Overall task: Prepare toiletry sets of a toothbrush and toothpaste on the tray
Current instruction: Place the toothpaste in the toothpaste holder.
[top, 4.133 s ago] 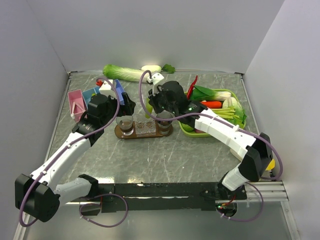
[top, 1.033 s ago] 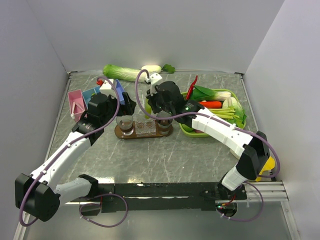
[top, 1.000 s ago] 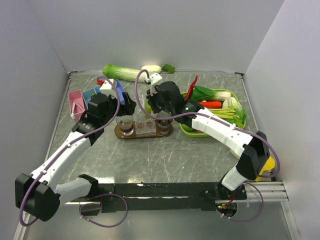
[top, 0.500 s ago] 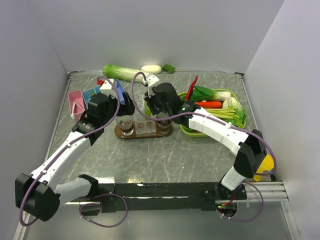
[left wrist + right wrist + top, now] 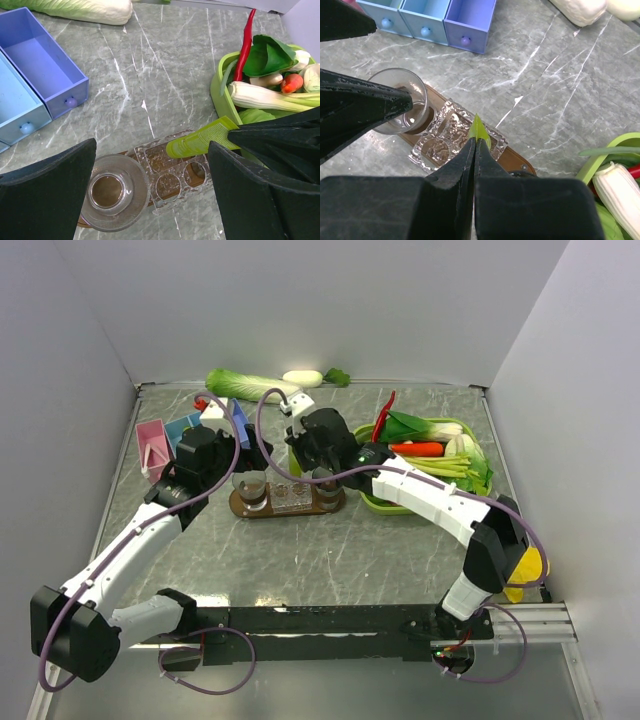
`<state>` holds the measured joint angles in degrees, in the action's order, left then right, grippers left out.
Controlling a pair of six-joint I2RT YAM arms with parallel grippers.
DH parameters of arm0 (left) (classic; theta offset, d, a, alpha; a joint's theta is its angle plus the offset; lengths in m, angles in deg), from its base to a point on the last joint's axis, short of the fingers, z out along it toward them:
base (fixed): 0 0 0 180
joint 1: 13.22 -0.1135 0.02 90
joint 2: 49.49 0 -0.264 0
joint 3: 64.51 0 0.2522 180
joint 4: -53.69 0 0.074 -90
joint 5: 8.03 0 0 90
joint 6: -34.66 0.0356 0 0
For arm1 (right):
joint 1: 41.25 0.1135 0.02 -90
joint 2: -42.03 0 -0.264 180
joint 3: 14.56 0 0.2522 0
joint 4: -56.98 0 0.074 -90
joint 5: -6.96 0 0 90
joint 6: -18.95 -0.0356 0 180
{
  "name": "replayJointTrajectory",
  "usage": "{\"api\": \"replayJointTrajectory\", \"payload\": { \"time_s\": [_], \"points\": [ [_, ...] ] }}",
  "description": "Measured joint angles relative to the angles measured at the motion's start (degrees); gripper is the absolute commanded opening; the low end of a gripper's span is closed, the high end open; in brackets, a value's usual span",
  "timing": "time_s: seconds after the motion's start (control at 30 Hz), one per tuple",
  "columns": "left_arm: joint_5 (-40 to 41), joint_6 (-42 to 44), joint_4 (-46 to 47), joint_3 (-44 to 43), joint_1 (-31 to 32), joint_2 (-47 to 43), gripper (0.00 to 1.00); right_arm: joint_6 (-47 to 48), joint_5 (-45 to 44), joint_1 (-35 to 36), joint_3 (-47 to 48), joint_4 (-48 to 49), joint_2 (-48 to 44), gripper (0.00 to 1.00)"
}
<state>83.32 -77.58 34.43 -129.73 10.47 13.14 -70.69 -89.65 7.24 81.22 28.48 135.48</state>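
Observation:
The dark wooden tray (image 5: 240, 508) holds a tumbler (image 5: 250, 486) at its left end, a clear holder with round holes (image 5: 290, 496) in the middle and a second tumbler (image 5: 326, 480) at its right end. My right gripper (image 5: 306, 455) is shut on a light-green toothpaste tube (image 5: 202, 138) and holds it just above the holder (image 5: 451, 141), tip (image 5: 479, 127) pointing out past the fingers. My left gripper (image 5: 150, 167) is open and empty above the left tumbler (image 5: 107, 192). No toothbrush is in view.
A lime-green basket (image 5: 366, 498) of vegetables stands right of the tray, its rim in the left wrist view (image 5: 219, 95). A blue compartment box (image 5: 190, 425) and pink box (image 5: 152, 445) stand at the left. A cabbage (image 5: 245, 387) lies at the back wall.
My right gripper has come down a little with the tube, over the clear holder. The left arm has stayed still.

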Motion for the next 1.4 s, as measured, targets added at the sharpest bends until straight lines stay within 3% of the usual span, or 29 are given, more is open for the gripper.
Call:
{"api": "replayJointTrajectory", "payload": {
  "time_s": [1.4],
  "points": [
    [-0.04,0.00,-1.25,-0.22,0.00,1.36,0.97,0.31,-2.10,0.66,0.00,2.51,6.91,0.00]
  ]
}}
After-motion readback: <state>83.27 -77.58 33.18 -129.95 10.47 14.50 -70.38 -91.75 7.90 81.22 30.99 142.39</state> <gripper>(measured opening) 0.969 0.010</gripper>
